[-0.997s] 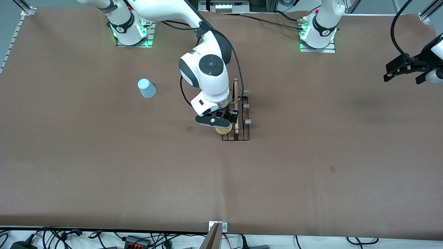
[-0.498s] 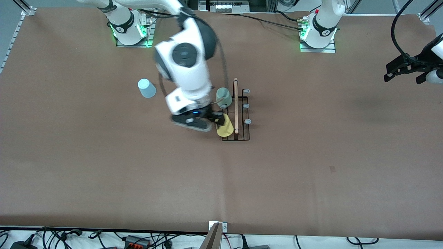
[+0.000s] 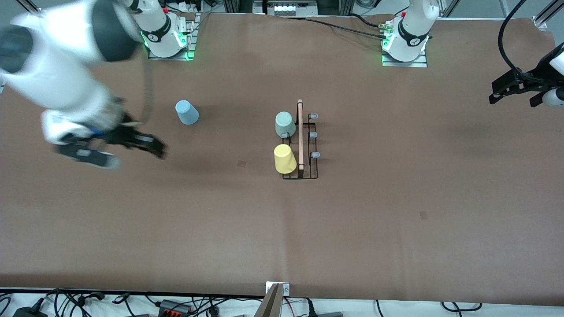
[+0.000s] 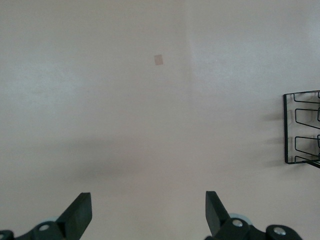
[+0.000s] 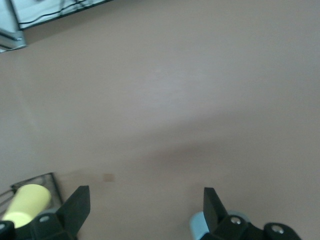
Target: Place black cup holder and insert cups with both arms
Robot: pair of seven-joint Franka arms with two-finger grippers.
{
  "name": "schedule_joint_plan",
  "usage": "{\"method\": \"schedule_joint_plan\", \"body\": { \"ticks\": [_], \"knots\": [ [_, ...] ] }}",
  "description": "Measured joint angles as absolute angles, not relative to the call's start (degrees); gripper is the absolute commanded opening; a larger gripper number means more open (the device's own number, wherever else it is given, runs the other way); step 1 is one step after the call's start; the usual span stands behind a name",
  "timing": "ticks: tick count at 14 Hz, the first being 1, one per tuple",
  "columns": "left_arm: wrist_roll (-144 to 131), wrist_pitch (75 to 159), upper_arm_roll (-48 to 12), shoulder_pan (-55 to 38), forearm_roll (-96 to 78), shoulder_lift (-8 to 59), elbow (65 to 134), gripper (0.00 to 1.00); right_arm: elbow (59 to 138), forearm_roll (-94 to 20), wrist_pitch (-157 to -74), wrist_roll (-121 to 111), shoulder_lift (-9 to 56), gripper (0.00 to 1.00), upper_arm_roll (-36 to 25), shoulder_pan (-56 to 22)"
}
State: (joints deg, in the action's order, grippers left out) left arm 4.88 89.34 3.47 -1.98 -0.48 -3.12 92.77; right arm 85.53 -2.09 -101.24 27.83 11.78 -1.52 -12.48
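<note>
The black cup holder (image 3: 308, 169) stands mid-table with its wooden rod handle (image 3: 300, 132) on top. A pale green cup (image 3: 285, 124) and a yellow cup (image 3: 285, 159) sit upside down on its prongs on the right arm's side; three blue-tipped prongs on its left arm's side are bare. A light blue cup (image 3: 187, 112) stands on the table toward the right arm's end. My right gripper (image 3: 132, 144) is open and empty over bare table beside the blue cup; its wrist view shows the yellow cup (image 5: 27, 202) and blue cup (image 5: 196, 226). My left gripper (image 3: 513, 97) waits open at the left arm's end.
Two small brown marks (image 3: 241, 163) (image 3: 423, 215) lie on the brown table cover. Both arm bases (image 3: 165, 37) (image 3: 407, 39) stand along the table edge farthest from the front camera. Cables and a metal bracket (image 3: 277, 288) line the nearest edge. The left wrist view shows the rack's wire base (image 4: 300, 127).
My right gripper has let go of the yellow cup on the rack and swung away toward the right arm's end. The green cup has come into view. The left arm has not moved.
</note>
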Motion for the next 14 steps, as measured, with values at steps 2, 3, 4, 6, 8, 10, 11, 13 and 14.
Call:
{"method": "schedule_joint_plan", "body": {
  "ticks": [2, 3, 4, 6, 8, 10, 11, 13, 14],
  "knots": [
    [4.88, 89.33, 3.47, -1.98, -0.48, -3.12, 92.77, 1.0, 86.05, -1.98, -98.91, 21.68, 9.95, 1.0, -1.47, -6.3],
    [4.88, 89.33, 3.47, -1.98, -0.48, -3.12, 92.76, 1.0, 86.13, -1.74, -98.4, 18.97, 9.38, 1.0, -1.48, -3.4],
    [4.88, 89.33, 3.47, -1.98, -0.48, -3.11, 92.76, 1.0, 86.14, -1.14, -98.16, 16.23, 8.94, 1.0, -1.48, -0.79],
    [4.88, 89.32, 3.47, -1.98, -0.48, -3.11, 92.75, 1.0, 86.16, 0.57, -98.05, 10.25, 8.04, 1.0, -1.48, 2.41],
    [4.88, 89.32, 3.47, -1.98, -0.48, -3.11, 92.75, 1.0, 86.17, 0.97, -96.7, 6.53, 6.91, 1.0, -1.44, 3.4],
    [4.88, 89.31, 3.47, -1.98, -0.48, -3.11, 92.75, 1.0, 86.19, 0.94, -94.17, 5.76, 5.8, 1.0, -1.09, 3.47],
    [4.88, 89.31, 3.47, -1.97, -0.48, -3.11, 92.75, 1.0, 86.24, 0.94, -93.67, 4.84, 5.48, 1.0, -0.84, 3.46],
    [4.88, 89.31, 3.47, -1.97, -0.48, -3.11, 92.75, 1.0, 86.29, 0.94, -93.38, 0.87, 5.35, 1.0, -0.69, 3.47],
    [4.88, 89.31, 3.47, -1.97, -0.48, -3.11, 92.75, 1.0, 86.28, 0.94, -93.35, -0.46, 5.35, 1.0, -0.69, 3.49]
  ]
}}
